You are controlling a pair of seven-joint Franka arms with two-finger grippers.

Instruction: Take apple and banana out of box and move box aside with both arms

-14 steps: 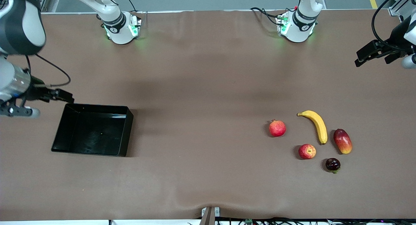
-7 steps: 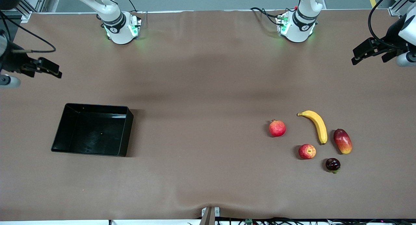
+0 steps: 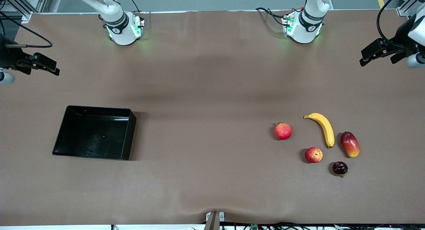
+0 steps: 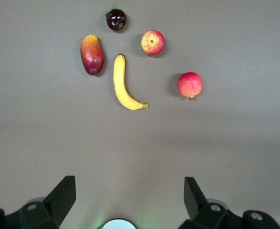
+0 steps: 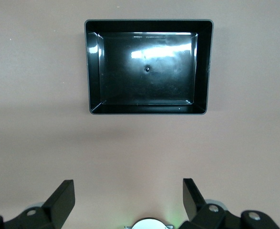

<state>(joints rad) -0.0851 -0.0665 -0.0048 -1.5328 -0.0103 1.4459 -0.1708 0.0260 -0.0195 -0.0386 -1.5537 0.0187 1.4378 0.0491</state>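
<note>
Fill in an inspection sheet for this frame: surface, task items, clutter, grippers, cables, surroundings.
Surface: brown table, bare between the items.
Task items: black box empty, toward the right arm's end; banana and apple toward the left arm's end.
Clutter: pomegranate, mango, dark purple fruit beside them.
Grippers: left gripper and right gripper raised, fingers open, holding nothing.
Cables: black cables on both arms.
Surroundings: nothing seen.

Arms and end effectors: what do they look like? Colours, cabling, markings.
Both arms are white with grey-black joint rings; each base band carries a small white logo and glows green at the side. Black cables loop from the wrists. The left end effector and right end effector are black with two flat angular fingers, and a white round part shows between them in each wrist view.
</note>
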